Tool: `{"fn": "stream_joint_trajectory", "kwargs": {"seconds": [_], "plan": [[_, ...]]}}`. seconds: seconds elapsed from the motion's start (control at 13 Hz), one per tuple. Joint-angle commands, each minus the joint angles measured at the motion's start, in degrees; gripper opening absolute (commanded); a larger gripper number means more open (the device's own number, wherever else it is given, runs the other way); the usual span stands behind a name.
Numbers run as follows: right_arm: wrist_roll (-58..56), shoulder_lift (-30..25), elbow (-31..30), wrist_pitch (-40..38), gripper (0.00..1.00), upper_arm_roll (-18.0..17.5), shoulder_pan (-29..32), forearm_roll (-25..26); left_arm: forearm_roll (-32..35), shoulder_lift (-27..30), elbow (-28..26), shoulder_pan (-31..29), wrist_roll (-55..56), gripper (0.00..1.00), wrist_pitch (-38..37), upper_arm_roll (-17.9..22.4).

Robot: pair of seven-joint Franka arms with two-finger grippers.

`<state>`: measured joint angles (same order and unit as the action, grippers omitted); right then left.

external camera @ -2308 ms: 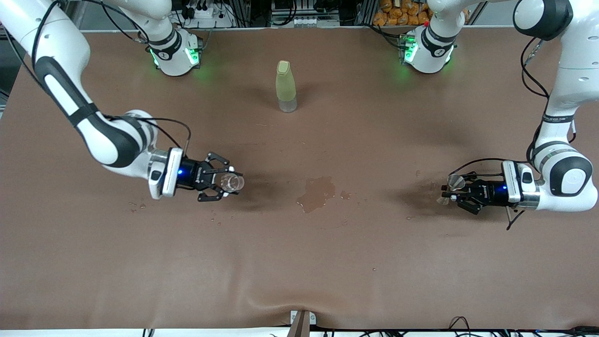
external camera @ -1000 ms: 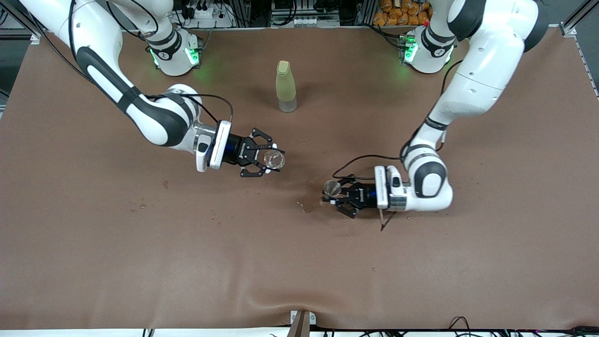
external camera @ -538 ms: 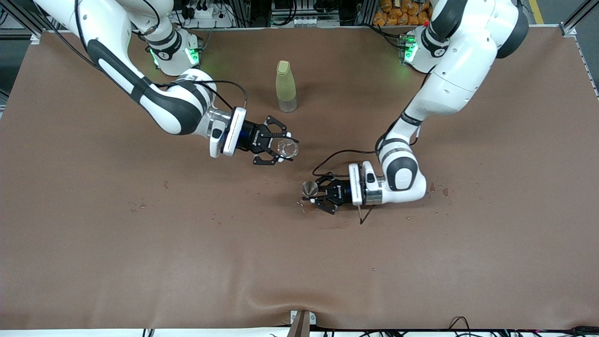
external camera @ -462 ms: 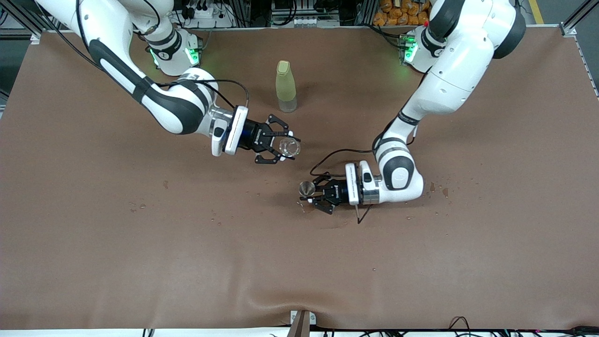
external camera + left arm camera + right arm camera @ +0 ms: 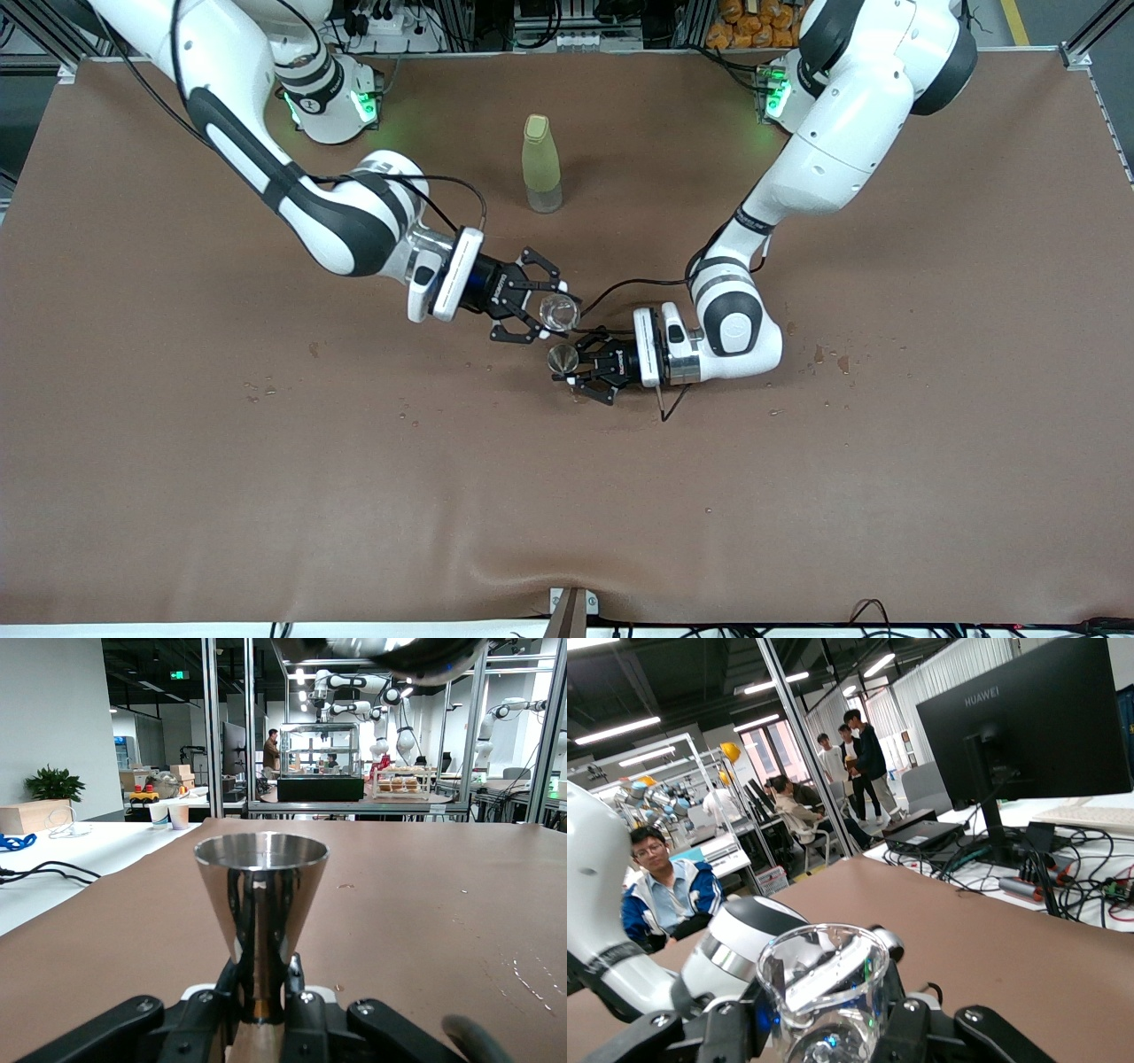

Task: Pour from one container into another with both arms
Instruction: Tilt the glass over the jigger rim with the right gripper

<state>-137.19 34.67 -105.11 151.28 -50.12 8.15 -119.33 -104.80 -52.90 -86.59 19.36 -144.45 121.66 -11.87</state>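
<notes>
The clear cup (image 5: 559, 311), pinched in the right gripper (image 5: 542, 308) fingers, has closed in and now hangs just above and beside the stemmed metal cup (image 5: 563, 358), which the left gripper (image 5: 576, 369) fingers clamp by the stem over the table (image 5: 266, 496); both have converged, so tipping looks imminent

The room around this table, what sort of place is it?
Most likely a robotics lab or research workshop. The left wrist view shows other robot arms on benches and a glass-walled enclosure; the right wrist view shows a Huawei monitor amid cabling and several people standing about.
</notes>
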Motion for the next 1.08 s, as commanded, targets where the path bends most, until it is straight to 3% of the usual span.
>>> {"fn": "stream_joint_trajectory", "kwargs": {"seconds": [0.0,0.46,1.0], "plan": [[0.42,1.54,1.93,0.77,0.13,1.52,-1.73,-1.87,-1.72,-0.54,1.51,0.85,0.31,0.00,0.78,0.53],[10.61,2.33,2.45,0.68,0.13,1.52,-3.84,-4.67,-1.90,-0.54,1.60,0.85,0.40,0.00,0.86,0.53],[15.19,3.65,5.70,0.50,0.13,4.77,-6.30,-9.07,-1.90,-0.54,1.51,0.85,0.49,0.00,0.86,0.53]]}}
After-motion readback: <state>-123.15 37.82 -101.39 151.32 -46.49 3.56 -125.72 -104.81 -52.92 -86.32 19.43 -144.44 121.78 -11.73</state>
